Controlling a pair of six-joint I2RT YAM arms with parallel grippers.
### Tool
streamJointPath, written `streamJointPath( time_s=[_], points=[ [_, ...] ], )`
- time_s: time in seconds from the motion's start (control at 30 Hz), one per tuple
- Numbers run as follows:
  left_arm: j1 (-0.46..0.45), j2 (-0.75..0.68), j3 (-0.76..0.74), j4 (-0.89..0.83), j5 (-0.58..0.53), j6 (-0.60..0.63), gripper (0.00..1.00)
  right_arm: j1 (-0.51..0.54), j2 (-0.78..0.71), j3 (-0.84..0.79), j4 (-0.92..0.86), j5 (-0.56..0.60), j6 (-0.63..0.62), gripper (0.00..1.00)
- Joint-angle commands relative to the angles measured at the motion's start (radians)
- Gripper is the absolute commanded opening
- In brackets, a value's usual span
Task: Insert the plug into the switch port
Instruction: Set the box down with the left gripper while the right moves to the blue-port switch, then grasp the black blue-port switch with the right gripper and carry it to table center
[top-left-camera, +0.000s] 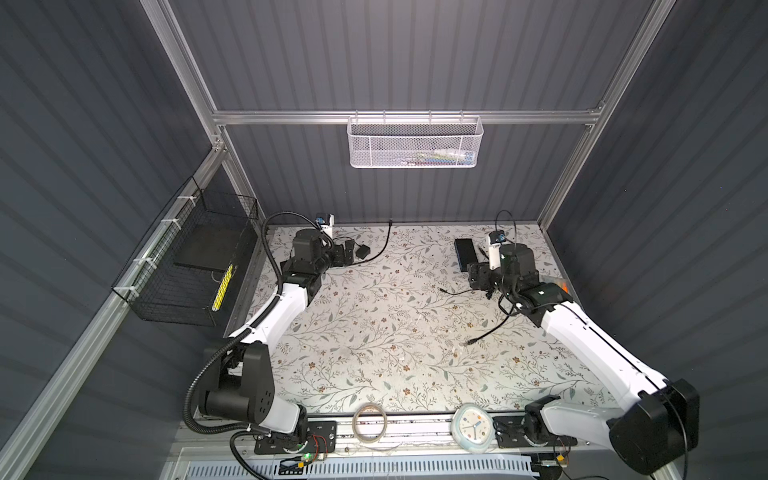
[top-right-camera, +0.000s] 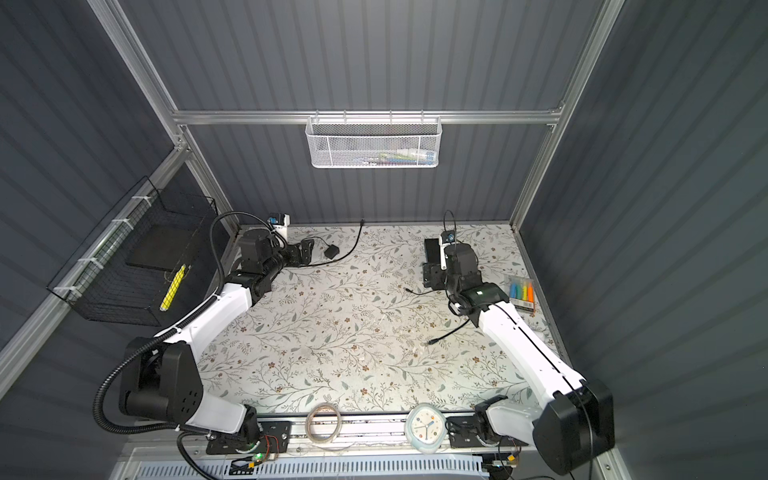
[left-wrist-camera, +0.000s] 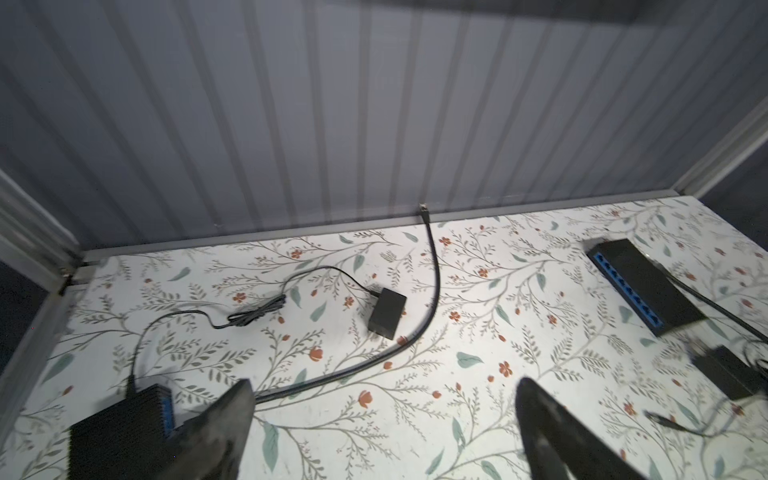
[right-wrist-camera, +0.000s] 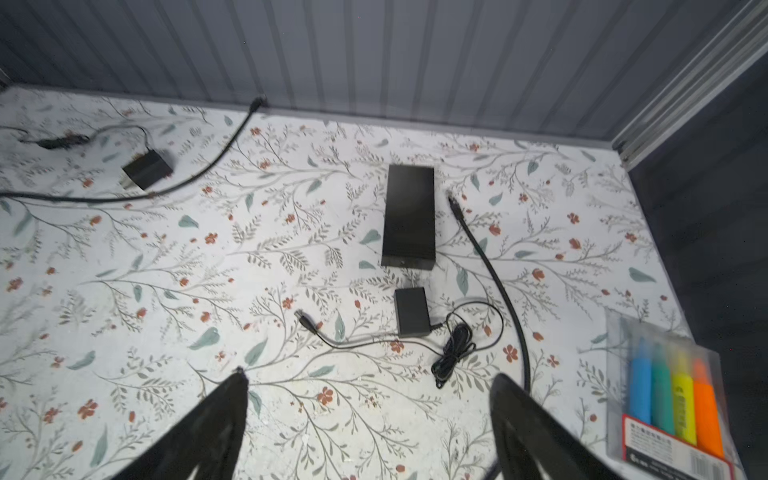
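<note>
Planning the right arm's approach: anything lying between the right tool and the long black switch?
Yes: a power adapter and its bundled cord lie between the open right tool and the near end of the switch.

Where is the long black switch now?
In both top views the switch lies at the right rear of the table, ahead of the right arm's fingers; a small black adapter sits by its near end.

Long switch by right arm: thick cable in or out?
Out. In the left wrist view the switch shows seemingly empty blue ports; in the right wrist view the cable plug lies on the mat beside it, apart.
</note>
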Motion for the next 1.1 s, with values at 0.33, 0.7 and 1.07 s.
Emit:
streamJointPath(
  time_s=[0.33, 0.7, 1.07],
  points=[
    [-0.161, -0.163, -0.052, -0.228, -0.154, -0.062, 0.9, -0.164, 0.633, 0.454, -0.125, -0.206, 0.005, 0.9],
    [-0.161, -0.389, -0.106, -0.45, -0.256, -0.055, 0.91, -0.207, 1.057, 0.978, -0.403, -0.268, -0.008, 0.85],
    [-0.161, -0.431, -0.064, -0.553, -0.316, -0.02, 0.94, -0.196, 1.173, 1.119, -0.577, -0.224, 0.016, 0.85]
  ],
)
